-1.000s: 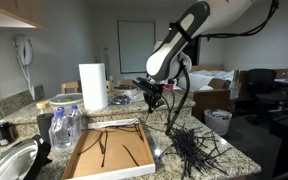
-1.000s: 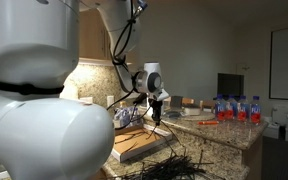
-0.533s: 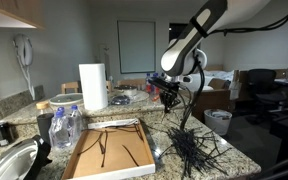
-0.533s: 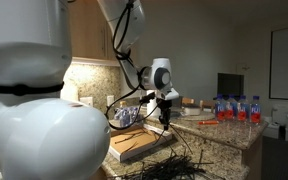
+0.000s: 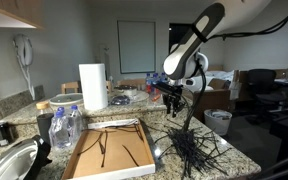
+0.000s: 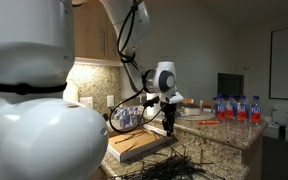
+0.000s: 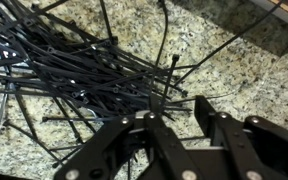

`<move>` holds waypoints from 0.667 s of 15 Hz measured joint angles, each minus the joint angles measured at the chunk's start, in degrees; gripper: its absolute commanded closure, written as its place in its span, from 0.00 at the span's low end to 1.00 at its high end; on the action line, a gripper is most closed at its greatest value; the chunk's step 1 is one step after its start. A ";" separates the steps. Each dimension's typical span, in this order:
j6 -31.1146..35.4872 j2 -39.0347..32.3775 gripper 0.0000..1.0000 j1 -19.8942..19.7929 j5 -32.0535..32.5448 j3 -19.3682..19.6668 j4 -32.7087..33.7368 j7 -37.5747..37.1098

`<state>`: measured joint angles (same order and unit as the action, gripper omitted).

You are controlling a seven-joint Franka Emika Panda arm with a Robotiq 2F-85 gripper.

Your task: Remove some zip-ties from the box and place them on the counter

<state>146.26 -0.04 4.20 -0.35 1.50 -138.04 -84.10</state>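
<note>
A tall white paper-towel roll (image 5: 93, 87) stands upright just behind a cluster of clear plastic water bottles (image 5: 64, 128); beside the bottles, at the near corner, lies a curved shiny metal basin (image 5: 9, 160), possibly a sink; a pale corded wall phone (image 5: 24, 52) hangs below a light wooden wall cabinet (image 5: 14, 10); a framed whiteboard (image 5: 136, 48) sits on the far wall; further back are brown cardboard boxes (image 5: 216, 97), a small white waste bin (image 5: 218, 121) on the floor near them, and a black office chair (image 5: 261, 95).

Both exterior views face the counter (image 5: 232, 152) from different angles; the wrist view looks down closely.
</note>
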 measured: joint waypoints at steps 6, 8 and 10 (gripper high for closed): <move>0.49 -0.69 0.00 1.21 1.95 -4.18 5.00 0.34; 1.03 -2.07 0.00 2.37 1.67 -5.92 7.38 1.06; 2.86 -4.92 0.00 3.62 -0.98 -7.57 9.49 3.40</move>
<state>149.12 -4.96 7.82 -1.32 -6.07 -128.55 -80.69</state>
